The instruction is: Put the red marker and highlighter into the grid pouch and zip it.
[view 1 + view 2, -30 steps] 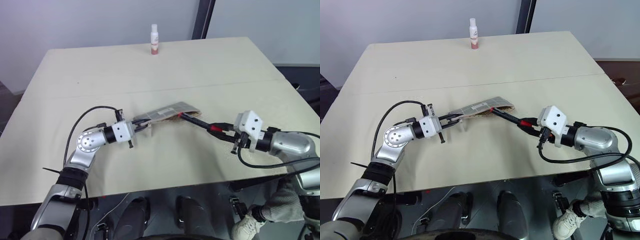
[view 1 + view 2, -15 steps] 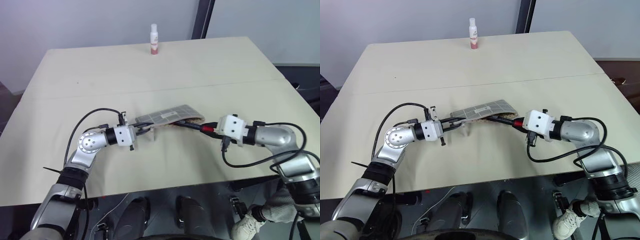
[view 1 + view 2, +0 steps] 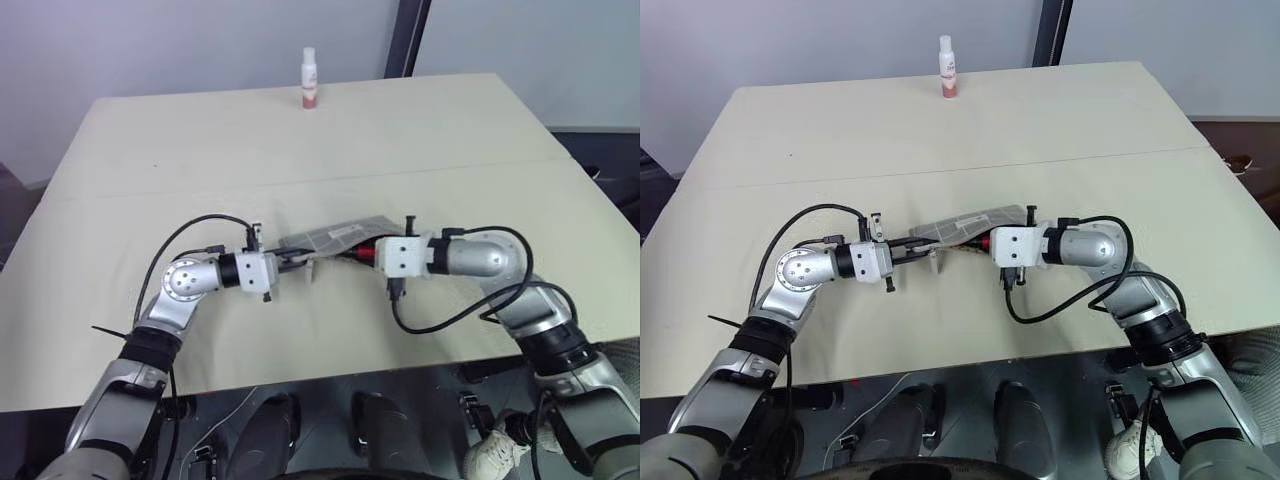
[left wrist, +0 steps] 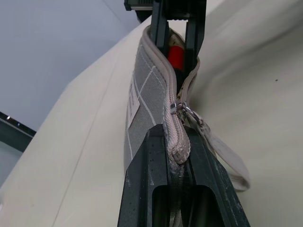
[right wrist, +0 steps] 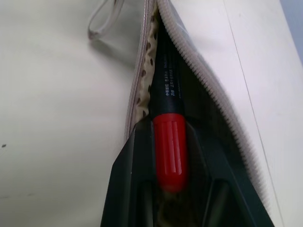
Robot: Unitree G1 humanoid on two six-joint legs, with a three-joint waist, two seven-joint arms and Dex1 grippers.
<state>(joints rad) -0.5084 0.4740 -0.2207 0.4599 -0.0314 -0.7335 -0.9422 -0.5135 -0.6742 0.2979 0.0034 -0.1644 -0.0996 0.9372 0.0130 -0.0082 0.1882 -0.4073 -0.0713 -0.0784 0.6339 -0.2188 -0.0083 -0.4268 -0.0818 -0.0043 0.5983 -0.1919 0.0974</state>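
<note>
Two grippers meet at the grid pouch [image 3: 335, 237], which is held raised above the middle of the table [image 3: 200, 140], edge-up with its zipper opening toward the robot's right. From the 9 o'clock side, the left gripper [image 3: 297, 260] has its fingers pressed together on the pouch's closed zipper end; in the left wrist view the two black fingers [image 4: 147, 175] pinch the fabric seam, and the zipper pull tab [image 4: 222, 153] hangs loose just beside them. From the 3 o'clock side, the right gripper [image 3: 362, 251] is at the pouch mouth, its fingers clamped on the red marker [image 5: 166, 113]. In the right wrist view the marker's red cap end [image 5: 169, 149] sits between the fingers, while the black barrel extends forward into the open pouch between the two zipper rows. The pouch's spotted lining [image 5: 142, 94] is visible along one side of the barrel. At 12 o'clock, near the far table edge and well apart from the pouch, a small white bottle [image 3: 308, 78] stands upright.
</note>
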